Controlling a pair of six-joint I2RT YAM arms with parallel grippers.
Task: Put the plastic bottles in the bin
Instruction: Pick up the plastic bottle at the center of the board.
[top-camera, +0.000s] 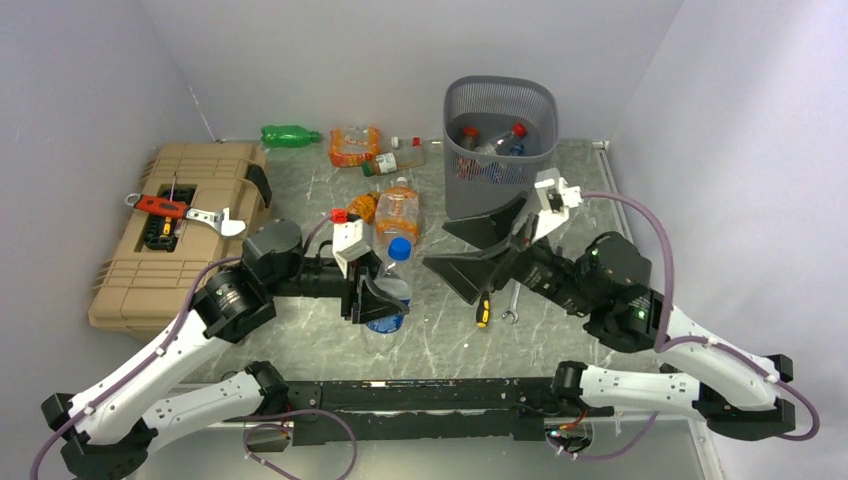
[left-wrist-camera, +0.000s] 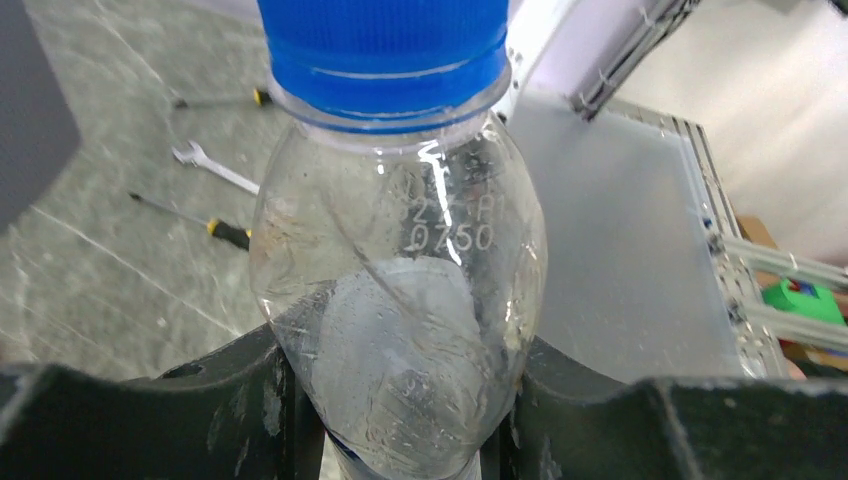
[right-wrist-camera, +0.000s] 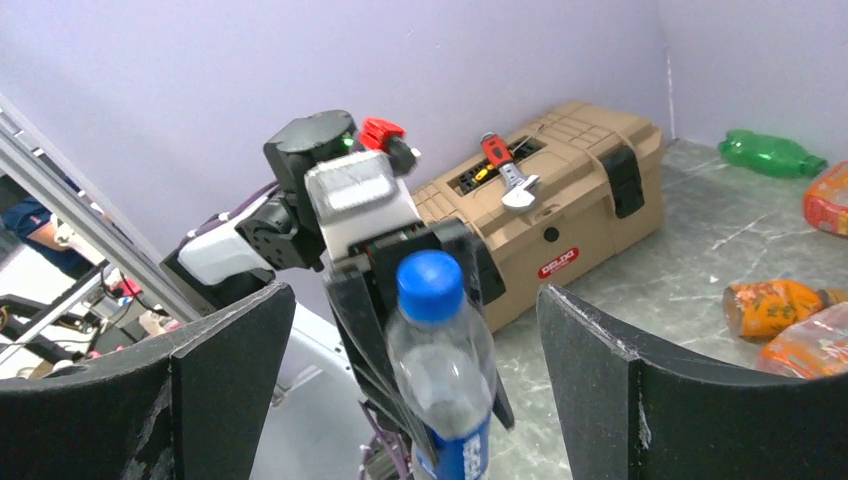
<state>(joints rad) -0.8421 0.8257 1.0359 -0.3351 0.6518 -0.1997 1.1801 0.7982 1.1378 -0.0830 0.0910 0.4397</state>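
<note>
We judge this step to be a handover. The left gripper (top-camera: 382, 303) holds a clear bottle (top-camera: 392, 280) with a blue cap, its fingers closed narrowly on the middle of the body with the neck free above them. The right gripper (top-camera: 438, 247) stands wide open just beside it and holds nothing. Seen from the right wrist, the bottle sits between the two spread fingers without touching either.

To do this well, we would bring the right fingers in around the upper body, below the cap. They should close firmly before the left lets go (the thin plastic looks likely to dent and slip). Then comes the carry to the bin (top-camera: 470, 190), which stands near, behind the right gripper, and already holds a few bottles (top-camera: 500, 140). The release should come well over the rim.

More wait on the table: a green bottle (top-camera: 290, 135) at the back and orange ones (top-camera: 398, 210) nearer.

The left wrist view cuts off the bottle's base, but the bottle is held well clear of the table. The bin is far from full.
</note>
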